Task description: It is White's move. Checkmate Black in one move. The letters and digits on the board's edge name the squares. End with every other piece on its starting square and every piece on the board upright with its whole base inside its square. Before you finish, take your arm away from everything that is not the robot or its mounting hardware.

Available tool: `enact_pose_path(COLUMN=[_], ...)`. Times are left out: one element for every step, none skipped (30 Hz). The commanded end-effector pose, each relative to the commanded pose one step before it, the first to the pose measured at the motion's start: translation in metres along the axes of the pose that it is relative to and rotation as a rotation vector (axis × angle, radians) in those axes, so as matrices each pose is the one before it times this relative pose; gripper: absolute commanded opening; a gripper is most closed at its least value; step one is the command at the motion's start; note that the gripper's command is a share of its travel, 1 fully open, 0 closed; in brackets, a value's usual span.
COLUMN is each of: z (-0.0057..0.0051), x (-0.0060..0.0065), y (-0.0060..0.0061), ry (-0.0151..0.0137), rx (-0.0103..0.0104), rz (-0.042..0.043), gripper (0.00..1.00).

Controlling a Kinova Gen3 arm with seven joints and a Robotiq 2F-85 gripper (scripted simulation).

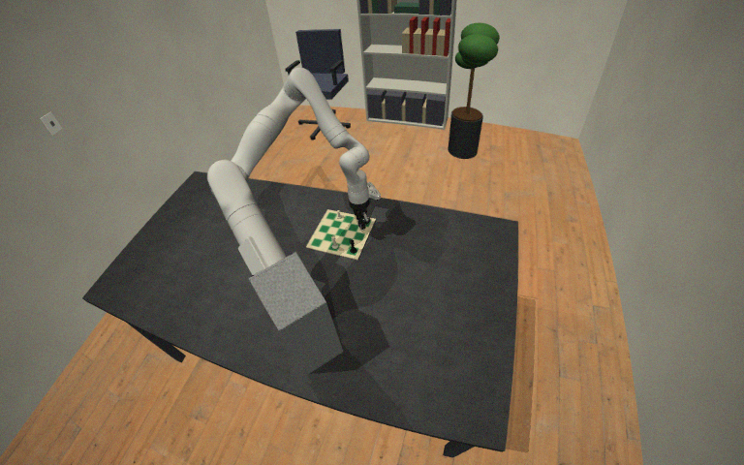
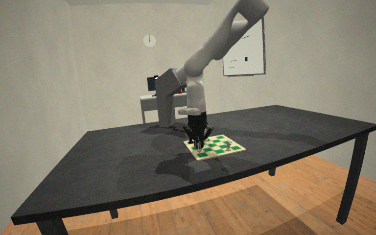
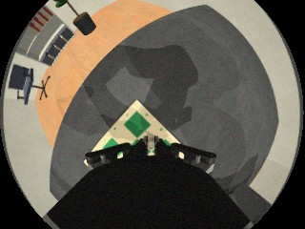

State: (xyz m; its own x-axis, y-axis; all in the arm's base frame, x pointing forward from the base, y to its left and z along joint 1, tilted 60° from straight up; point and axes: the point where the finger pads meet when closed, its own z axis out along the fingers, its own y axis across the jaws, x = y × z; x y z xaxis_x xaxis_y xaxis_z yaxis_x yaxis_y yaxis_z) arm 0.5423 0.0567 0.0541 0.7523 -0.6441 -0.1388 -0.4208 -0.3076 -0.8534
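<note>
One gripper [image 2: 198, 144] stands clamped on a pale chess piece [image 2: 199, 150] at the chessboard [image 2: 237, 151] corner; another pale piece [image 2: 228, 145] stands apart. Black piece [image 1: 353, 247] upright.

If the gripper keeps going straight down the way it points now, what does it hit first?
Most likely the chessboard: the gripper, shut on a pale piece, points straight down at its near-left corner. The piece's base would land first; remaining height is unclear.
</note>
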Motion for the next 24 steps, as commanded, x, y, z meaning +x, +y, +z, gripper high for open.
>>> enact_pose_path(z=[-0.00071, 0.00000, 0.00000, 0.00000, 0.00000, 0.00000, 0.00000, 0.00000, 0.00000, 0.00000, 0.00000, 0.00000, 0.00000, 0.00000, 0.00000, 0.00000, 0.00000, 0.00000, 0.00000, 0.00000, 0.00002, 0.00004, 0.00007, 0.00011], x=[0.00074, 0.00000, 0.00000, 0.00000, 0.00000, 0.00000, 0.00000, 0.00000, 0.00000, 0.00000, 0.00000, 0.00000, 0.00000, 0.00000, 0.00000, 0.00000, 0.00000, 0.00000, 0.00000, 0.00000, 0.00000, 0.00000, 0.00000, 0.00000], y=[0.00006, 0.00000, 0.00000, 0.00000, 0.00000, 0.00000, 0.00000, 0.00000, 0.00000, 0.00000, 0.00000, 0.00000, 0.00000, 0.00000, 0.00000, 0.00000, 0.00000, 0.00000, 0.00000, 0.00000, 0.00000, 0.00000, 0.00000, 0.00000], ry=[0.00174, 0.00000, 0.00000, 0.00000, 0.00000, 0.00000, 0.00000, 0.00000, 0.00000, 0.00000, 0.00000, 0.00000, 0.00000, 0.00000, 0.00000, 0.00000, 0.00000, 0.00000, 0.00000, 0.00000, 0.00000, 0.00000, 0.00000, 0.00000], rx=[-0.00002, 0.00000, 0.00000, 0.00000, 0.00000, 0.00000, 0.00000, 0.00000, 0.00000, 0.00000, 0.00000, 0.00000, 0.00000, 0.00000, 0.00000, 0.00000, 0.00000, 0.00000, 0.00000, 0.00000, 0.00000, 0.00000, 0.00000, 0.00000], rz=[0.00013, 0.00000, 0.00000, 0.00000, 0.00000, 0.00000, 0.00000, 0.00000, 0.00000, 0.00000, 0.00000, 0.00000, 0.00000, 0.00000, 0.00000, 0.00000, 0.00000, 0.00000, 0.00000, 0.00000, 0.00000, 0.00000, 0.00000, 0.00000], gripper=[0.00, 0.00, 0.00, 0.00, 0.00, 0.00, 0.00, 0.00, 0.00, 0.00, 0.00, 0.00, 0.00, 0.00, 0.00, 0.00, 0.00, 0.00, 0.00, 0.00, 0.00, 0.00, 0.00, 0.00])
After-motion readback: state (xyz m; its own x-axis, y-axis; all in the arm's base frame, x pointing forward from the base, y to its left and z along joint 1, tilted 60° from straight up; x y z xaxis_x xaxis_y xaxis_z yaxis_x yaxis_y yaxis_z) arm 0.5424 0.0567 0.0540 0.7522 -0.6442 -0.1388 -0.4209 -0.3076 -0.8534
